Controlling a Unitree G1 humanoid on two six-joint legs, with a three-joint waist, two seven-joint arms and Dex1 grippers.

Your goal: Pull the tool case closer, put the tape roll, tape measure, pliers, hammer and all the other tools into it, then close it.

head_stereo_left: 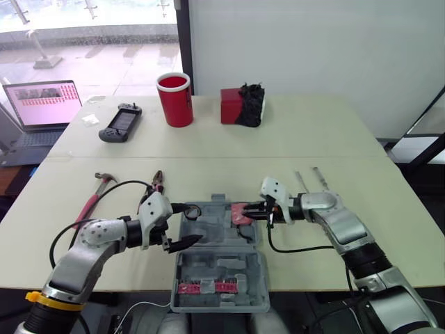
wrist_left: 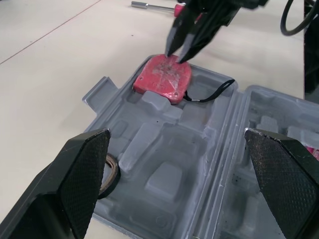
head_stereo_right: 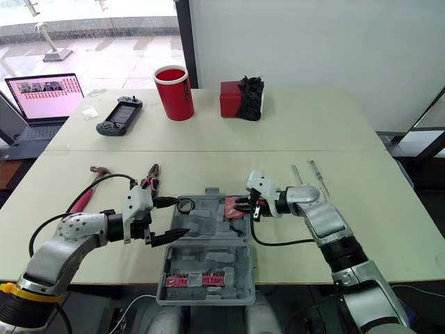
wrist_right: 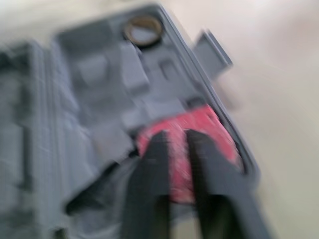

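Case (head_stereo_right: 208, 300) is open at near centre. Tape roll (wrist_left: 113, 172) and tape measure (wrist_left: 162, 79) sit in its far half — right gripper (wrist_left: 175, 55) is on the measure, can't tell its grip. Left gripper (head_stereo_right: 181, 218) is wide, empty. You've got hammer (head_stereo_right: 85, 197), pliers and the two thin tools on the right to pack — then close.

Pale table (head_stereo_left: 334, 139), seam running across the middle. Near edge: open grey tool case (head_stereo_left: 208, 268). Left of that, a pink-handled hammer (head_stereo_left: 94, 198) and pliers (head_stereo_left: 158, 181). On the right, two thin metal bits (head_stereo_left: 301, 182). Far half: red cup (head_stereo_left: 174, 99), red box (head_stereo_left: 231, 106), black handheld controller (head_stereo_left: 120, 123), small white scrap (head_stereo_left: 90, 120).
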